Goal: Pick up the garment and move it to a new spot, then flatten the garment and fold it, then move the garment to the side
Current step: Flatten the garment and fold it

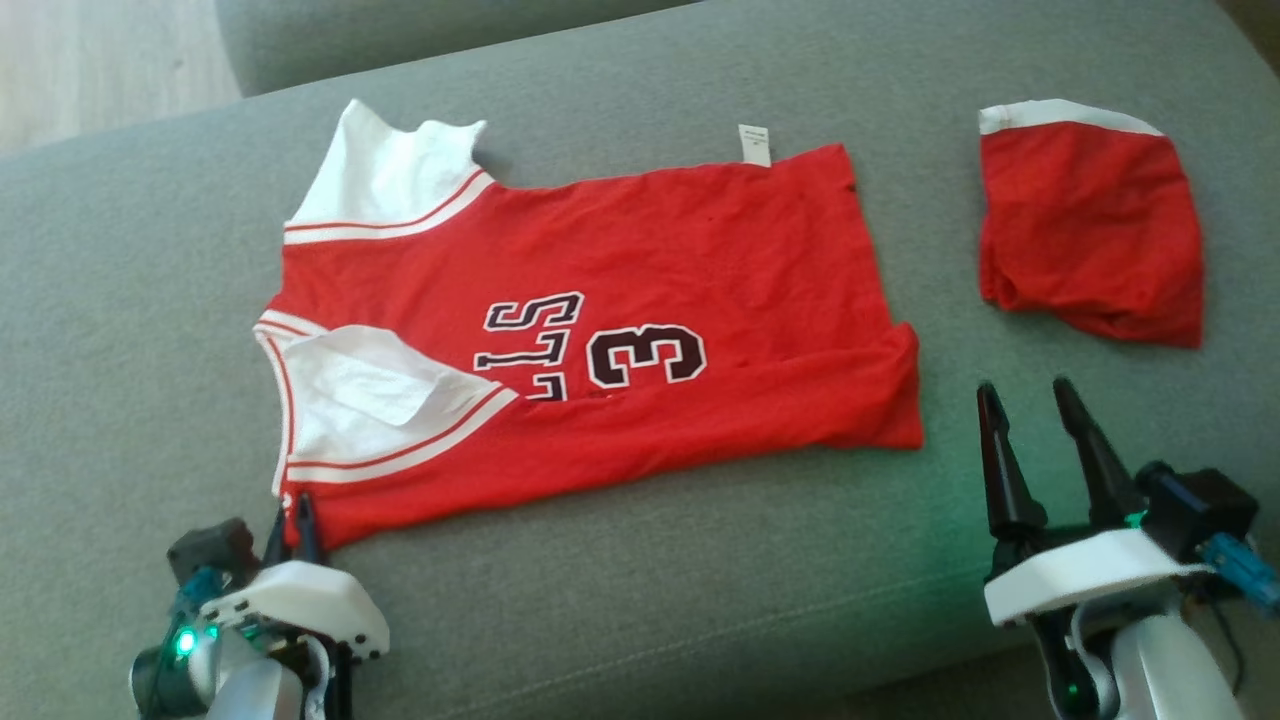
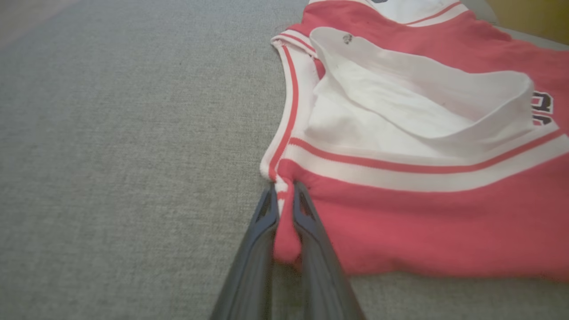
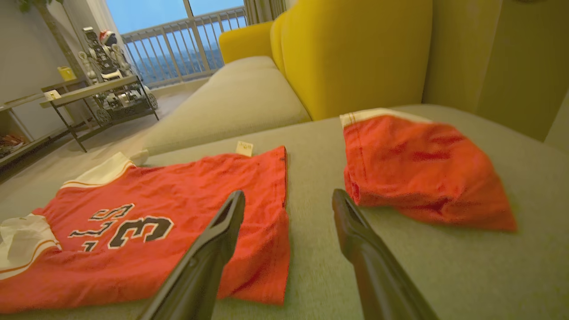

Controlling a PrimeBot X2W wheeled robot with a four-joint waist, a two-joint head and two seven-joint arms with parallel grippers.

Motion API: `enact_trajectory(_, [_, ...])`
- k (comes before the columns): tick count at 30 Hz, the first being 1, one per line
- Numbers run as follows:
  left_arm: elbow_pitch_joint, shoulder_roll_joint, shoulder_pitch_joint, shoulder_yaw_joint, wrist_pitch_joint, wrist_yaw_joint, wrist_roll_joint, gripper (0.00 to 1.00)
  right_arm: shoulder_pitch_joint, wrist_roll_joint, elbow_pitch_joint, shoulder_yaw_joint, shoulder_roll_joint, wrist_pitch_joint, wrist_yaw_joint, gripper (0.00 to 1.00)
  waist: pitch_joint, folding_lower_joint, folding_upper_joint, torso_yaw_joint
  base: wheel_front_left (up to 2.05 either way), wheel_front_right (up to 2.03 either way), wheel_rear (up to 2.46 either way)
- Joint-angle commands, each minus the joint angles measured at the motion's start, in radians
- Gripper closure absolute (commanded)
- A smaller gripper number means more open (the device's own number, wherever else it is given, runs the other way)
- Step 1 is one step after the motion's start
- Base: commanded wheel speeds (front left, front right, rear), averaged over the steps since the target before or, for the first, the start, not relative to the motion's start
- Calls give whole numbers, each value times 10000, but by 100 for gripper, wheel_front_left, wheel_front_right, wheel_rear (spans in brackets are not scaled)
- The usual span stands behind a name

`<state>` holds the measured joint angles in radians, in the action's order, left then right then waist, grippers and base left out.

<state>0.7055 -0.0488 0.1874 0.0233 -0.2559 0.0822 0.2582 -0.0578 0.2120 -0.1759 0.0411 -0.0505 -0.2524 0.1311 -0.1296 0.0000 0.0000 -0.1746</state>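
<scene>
The garment [image 1: 640, 280] is a red jersey with white sleeves and dark lettering. It lies on the grey cushion [image 1: 650, 600] with its near side folded over the front, neck end to the left. My left gripper [image 1: 292, 510] sits at its near left corner, shut on a pinch of red cloth; in the left wrist view the fold of garment [image 2: 422, 222] is squeezed between the left gripper [image 2: 284, 189] tips. My right gripper [image 1: 1025, 395] stands open just right of the hem corner, with nothing in it. The right wrist view has the right gripper [image 3: 289, 198] over bare cushion beside the garment [image 3: 133, 240].
A second, smaller red piece with a white band [image 1: 1095, 230] lies folded at the far right, also seen as the red piece [image 3: 422, 169]. A yellow backrest [image 3: 355, 49] rises behind the cushion. A shelf with toys [image 3: 98, 84] stands across the floor [image 1: 100, 60].
</scene>
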Motion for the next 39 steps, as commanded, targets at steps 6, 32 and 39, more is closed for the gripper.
enact_trajectory(6, [-704,-96,247,-16,-51,-333,-20,100,-924,1278,-1525,-146,3,152,-4,0,-30,0,0,400,0,0,0])
enact_trajectory(32, [-2646,-17,-444,820,-58,-471,-101,100,-3829,3387,-7969,-1007,3,97,-4,100,-60,0,0,1684,0,0,0])
enact_trajectory(39, [-2540,-16,-482,813,-58,-468,-80,100,-3795,2675,-8008,-1087,-194,-51,-4,100,160,0,0,1767,0,0,0])
